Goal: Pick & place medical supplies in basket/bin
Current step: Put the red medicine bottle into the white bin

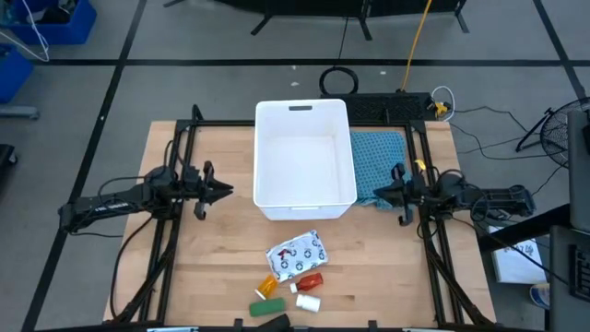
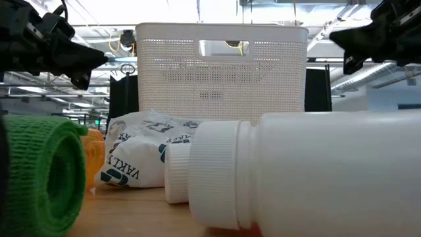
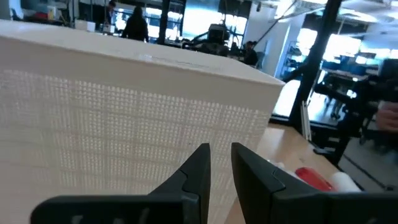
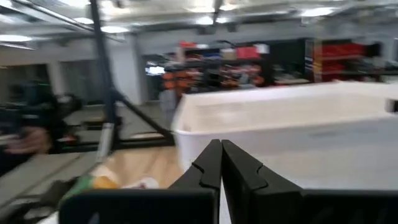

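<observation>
The white tub point(image 1: 304, 161) stands in the middle of the table, its near wall behind the supplies in the low view point(image 2: 220, 69). The supplies lie near the table's near edge: a white printed pouch point(image 1: 298, 255), an orange bottle point(image 1: 267, 286), a red bottle point(image 1: 309, 279), a white bottle point(image 1: 307, 302), a green roll point(image 1: 267, 308) and a dark block point(image 1: 281, 321). My left gripper point(image 1: 229, 191) hovers left of the tub, a narrow gap between its fingers point(image 3: 220, 149). My right gripper point(image 1: 373, 194) hovers right of the tub, shut point(image 4: 221, 146). Neither touches anything.
A teal cloth point(image 1: 380, 161) lies on the table against the tub's right side, under my right gripper. Black frame rails run along both table sides. Bare wood lies between the tub and the supplies. In the low view the white bottle point(image 2: 316, 171) and green roll point(image 2: 39, 174) fill the foreground.
</observation>
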